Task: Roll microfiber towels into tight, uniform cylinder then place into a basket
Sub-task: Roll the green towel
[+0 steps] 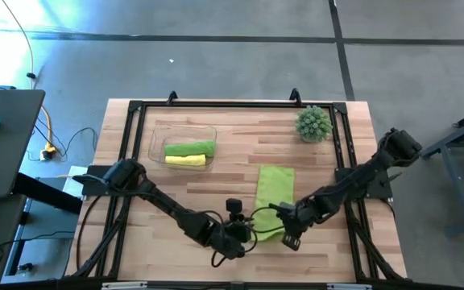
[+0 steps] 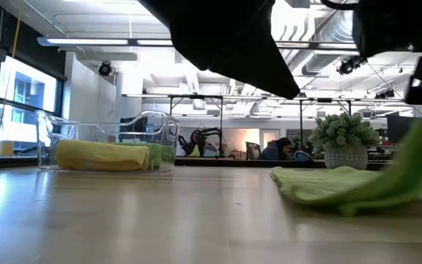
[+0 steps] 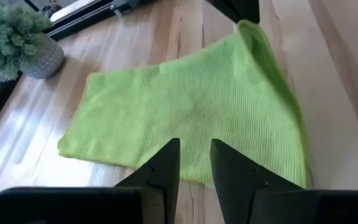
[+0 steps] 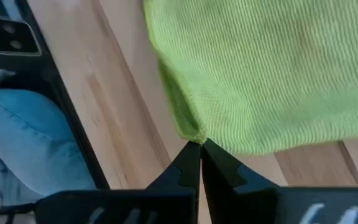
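Note:
A lime green microfiber towel (image 1: 275,187) lies as a long strip on the wooden table, right of centre. Its far part is flat and its near end is raised. My left gripper (image 1: 250,230) and my right gripper (image 1: 285,231) are both at that near end, but only the right one is shut on it. The clear basket (image 1: 158,138) stands at the far left. It holds a rolled green towel (image 1: 192,149) and a rolled yellow towel (image 1: 185,161) side by side. In the low view the towel (image 2: 328,183) rises toward the right. My left gripper holds nothing; the towel's near edge (image 3: 194,146) is beyond its two fingers (image 3: 229,168), which stand a narrow gap apart and slant down from the table's near left. The towel looks slack here. The fingers hide whether this edge still lies on the table. My right gripper pinches a near corner of the towel (image 4: 193,132) between its shut fingertips (image 4: 219,163), coming steeply from above. That corner (image 3: 248,30) is lifted off the table, and the cloth slopes down from it to the flat far part.
A spiky green ball plant in a grey pot (image 1: 313,123) stands at the far right, beyond the towel. A black frame (image 1: 341,137) runs round the table's edges. A person's leg in blue jeans (image 4: 17,137) shows beside the table. Bare wood lies between the basket and the towel.

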Controlling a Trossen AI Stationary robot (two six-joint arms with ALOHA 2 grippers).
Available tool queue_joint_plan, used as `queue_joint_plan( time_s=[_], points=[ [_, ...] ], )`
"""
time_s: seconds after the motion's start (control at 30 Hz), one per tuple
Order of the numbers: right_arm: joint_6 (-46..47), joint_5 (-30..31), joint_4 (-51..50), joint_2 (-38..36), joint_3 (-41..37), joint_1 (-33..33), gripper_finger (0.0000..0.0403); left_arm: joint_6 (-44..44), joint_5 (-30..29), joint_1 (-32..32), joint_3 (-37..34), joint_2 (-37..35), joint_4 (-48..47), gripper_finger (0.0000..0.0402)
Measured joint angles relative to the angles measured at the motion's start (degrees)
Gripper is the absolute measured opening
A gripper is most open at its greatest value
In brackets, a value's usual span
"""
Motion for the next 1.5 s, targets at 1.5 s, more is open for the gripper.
queue_joint_plan(
  time_s=[1.5],
  points=[
    [-24.61,24.61,-0.90,15.58,6.09,16.83,0.0060,-5.85,4.83,-0.10,0.00,-0.48,-5.85,0.0078]
  ],
)
